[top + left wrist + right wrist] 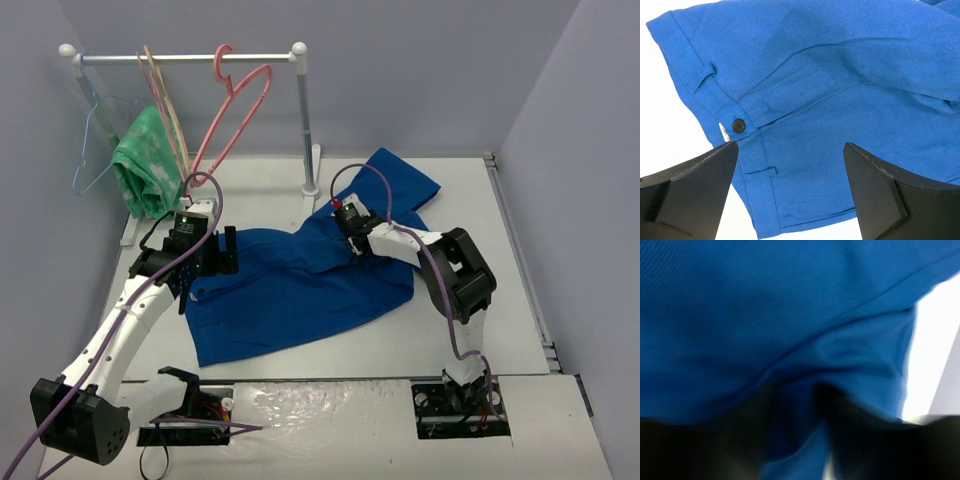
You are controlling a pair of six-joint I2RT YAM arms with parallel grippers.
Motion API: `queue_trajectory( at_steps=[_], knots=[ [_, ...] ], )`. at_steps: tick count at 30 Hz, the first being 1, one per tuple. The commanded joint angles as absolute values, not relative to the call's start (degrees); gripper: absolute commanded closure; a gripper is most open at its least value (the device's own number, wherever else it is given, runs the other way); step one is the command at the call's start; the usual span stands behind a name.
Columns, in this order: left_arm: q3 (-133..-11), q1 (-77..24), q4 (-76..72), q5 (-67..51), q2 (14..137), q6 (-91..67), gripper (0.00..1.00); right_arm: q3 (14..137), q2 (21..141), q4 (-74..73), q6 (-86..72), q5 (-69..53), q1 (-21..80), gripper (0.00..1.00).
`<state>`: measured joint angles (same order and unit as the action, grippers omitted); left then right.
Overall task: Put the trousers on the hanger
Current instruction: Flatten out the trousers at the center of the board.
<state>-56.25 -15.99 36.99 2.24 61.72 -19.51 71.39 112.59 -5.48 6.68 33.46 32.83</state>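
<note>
The royal-blue trousers [300, 285] lie spread on the white table, one leg reaching toward the back right. The pink hanger [238, 110] hangs tilted from the rail at the back. My left gripper [212, 268] hovers over the waistband end, open; in the left wrist view its fingers straddle the waistband [755, 165] below a black button [738, 124], touching nothing. My right gripper [347, 228] presses into the trousers' middle. The right wrist view is blurred, with a raised fold of blue cloth [795, 405] loose between the dark, opening fingers.
A white clothes rail [190, 58] stands at the back left, its right post [305, 130] close to the trouser leg. On it hang a light-blue wire hanger [95, 140], a beige hanger [165, 100] and a green patterned cloth [145, 165]. Walls close in on both sides.
</note>
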Motion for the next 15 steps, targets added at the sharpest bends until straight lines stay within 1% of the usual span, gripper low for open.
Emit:
queue_trajectory(
  at_steps=[1,3,5,8,11,15],
  knots=[
    [-56.64,-15.47,35.08,2.74,60.47,-18.81,0.16,74.13,106.72,-5.0,2.57,27.42,31.83,0.39],
    [-56.58,-15.38,35.14,2.93,60.24,-18.81,0.16,73.56,102.76,-4.87,-0.42,22.73,29.49,0.27],
    [-56.43,-15.38,35.09,3.14,59.79,-18.83,0.16,71.52,96.39,-4.42,-5.64,16.65,23.83,0.22],
    [-56.35,-15.35,35.08,2.95,59.42,-18.9,0.16,66.49,87.87,-4.04,-13.33,11.22,17.09,0.22],
    [-56.51,-15.04,35.0,2.4,59.25,-18.9,0.16,58.66,80.14,-4.28,-16.93,10.86,10.59,0.21],
    [-56.5,-14.96,35.07,1.58,59.33,-18.9,0.16,50.75,75.48,-5.2,-21.11,4.0,3.47,0.21]
  ],
)
